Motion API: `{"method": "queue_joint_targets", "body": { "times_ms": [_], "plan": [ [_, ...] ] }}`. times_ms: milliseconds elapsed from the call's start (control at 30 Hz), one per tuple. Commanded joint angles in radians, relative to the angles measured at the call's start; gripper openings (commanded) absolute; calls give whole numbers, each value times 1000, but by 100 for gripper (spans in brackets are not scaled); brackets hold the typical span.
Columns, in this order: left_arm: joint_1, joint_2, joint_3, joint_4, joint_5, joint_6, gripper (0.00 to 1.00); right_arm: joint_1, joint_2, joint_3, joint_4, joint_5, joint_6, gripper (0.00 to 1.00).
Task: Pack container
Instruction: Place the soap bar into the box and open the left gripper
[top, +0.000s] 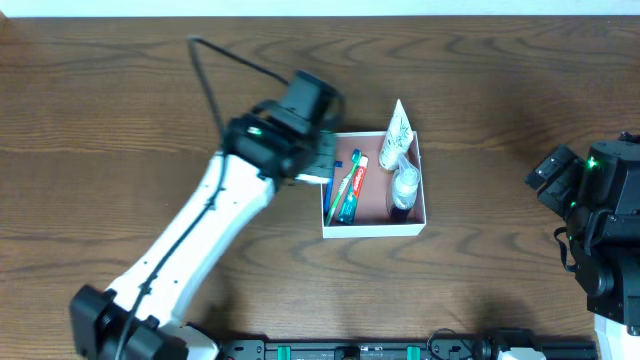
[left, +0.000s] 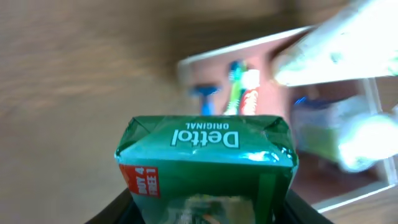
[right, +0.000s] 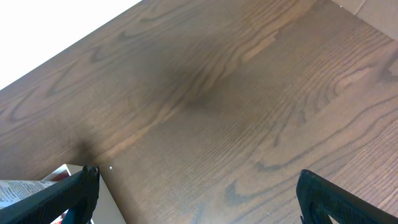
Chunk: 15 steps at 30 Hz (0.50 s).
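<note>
The container (top: 410, 228) is a shallow square box with white walls and a reddish-brown inside, at the table's middle. Inside lie a toothpaste tube (top: 356, 175), a toothbrush, a blue razor, a white tube (top: 397, 130) leaning over the far wall, and a small bottle (top: 405, 185). My left gripper (top: 318, 160) is at the container's left wall, shut on a green Dettol soap packet (left: 205, 158). The container also shows blurred in the left wrist view (left: 205, 59). My right gripper (right: 196, 193) is open and empty, over bare wood at the right.
The right arm (top: 600, 190) sits near the table's right edge. The container's corner (right: 59, 174) shows at the lower left of the right wrist view. A black cable (top: 215, 60) loops behind the left arm.
</note>
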Motion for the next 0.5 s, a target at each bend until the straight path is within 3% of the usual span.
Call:
{"method": "queue_joint_targets", "body": {
  "times_ms": [0, 167, 467],
  "plan": [
    [-61, 59, -37, 38, -5, -66, 29, -6, -2, 3, 0, 11, 13, 99],
    [-92, 178, -47, 66, -17, -130, 29, -6, -2, 3, 0, 11, 13, 99],
    [-100, 330, -47, 110, -13, -134, 30, -6, -2, 3, 0, 11, 13, 99]
  ]
}}
